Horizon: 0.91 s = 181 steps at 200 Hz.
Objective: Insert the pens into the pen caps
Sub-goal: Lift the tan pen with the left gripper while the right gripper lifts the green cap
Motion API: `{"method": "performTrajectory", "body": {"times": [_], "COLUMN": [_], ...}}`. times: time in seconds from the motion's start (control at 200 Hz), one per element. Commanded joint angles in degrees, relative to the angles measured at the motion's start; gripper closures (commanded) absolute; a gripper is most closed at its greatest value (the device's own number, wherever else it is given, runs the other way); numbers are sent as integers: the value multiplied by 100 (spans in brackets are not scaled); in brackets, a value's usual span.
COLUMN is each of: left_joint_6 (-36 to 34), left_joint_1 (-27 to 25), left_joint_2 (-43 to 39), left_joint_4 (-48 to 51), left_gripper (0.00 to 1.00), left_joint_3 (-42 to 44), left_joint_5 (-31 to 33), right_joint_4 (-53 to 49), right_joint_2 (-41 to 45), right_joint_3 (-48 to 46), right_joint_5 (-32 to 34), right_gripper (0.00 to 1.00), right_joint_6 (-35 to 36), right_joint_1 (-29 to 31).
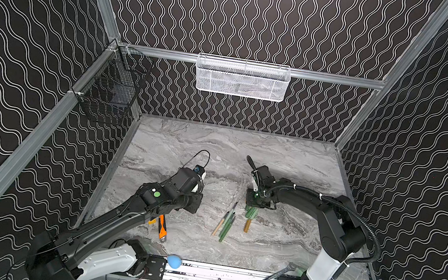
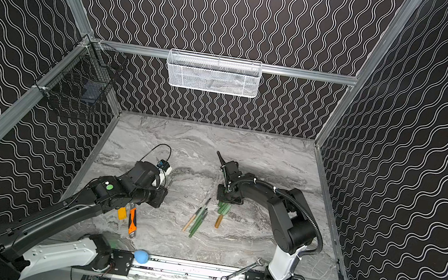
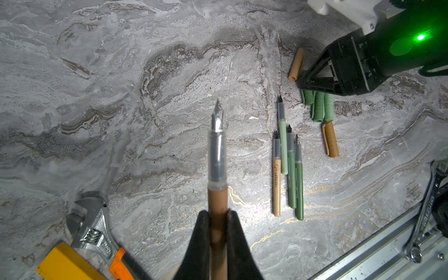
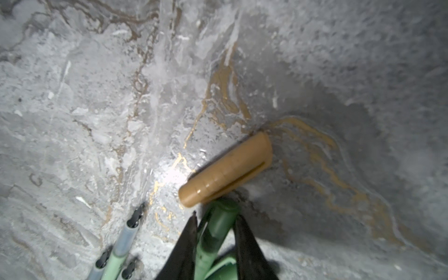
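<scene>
Left wrist — marble (image 3: 121,97) open beyond pen (image 3: 217,157) tip.

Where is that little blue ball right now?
In a top view the blue ball sits on the front metal rail, right beside the left arm's base on the left side.

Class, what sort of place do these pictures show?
Most likely a robot test cell: two robot arms mounted on an aluminium rail, patterned walls in a metal frame, and pens laid out on a marble-look tabletop.
</scene>
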<state>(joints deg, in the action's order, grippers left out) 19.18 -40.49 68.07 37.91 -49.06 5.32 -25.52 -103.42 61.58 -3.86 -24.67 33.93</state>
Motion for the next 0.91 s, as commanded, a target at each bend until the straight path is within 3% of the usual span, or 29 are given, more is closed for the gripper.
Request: {"method": "performTrajectory", "body": {"times": [0.0,0.38,0.511,0.776,0.901], "left_joint_6": [-55,-46,-94,134,381], "left_joint_1": [10,7,8,-172,-283], "left_joint_2": [-30,56,-38,-415,-587], "left_joint_4": [-124,-141,-318,-1570,-2309], "left_gripper": [100,100,100,100,100], "left_joint_3": [10,62,148,622,930], "left_joint_5": [-75,-475,-938,-2561,-2940], "right_joint_4": [-268,-92,144,2091,3439], "right_joint_2": [-98,219,580,1958,2318], "right_joint_3": [56,-3,-92,-937,-1308], "right_joint_5": [173,-81,-255,-738,-924], "right_gripper": [76,83,85,87,89], "right_joint_6": [-28,-39,89,131,-188], "right_joint_1": [42,46,50,52,52]}}
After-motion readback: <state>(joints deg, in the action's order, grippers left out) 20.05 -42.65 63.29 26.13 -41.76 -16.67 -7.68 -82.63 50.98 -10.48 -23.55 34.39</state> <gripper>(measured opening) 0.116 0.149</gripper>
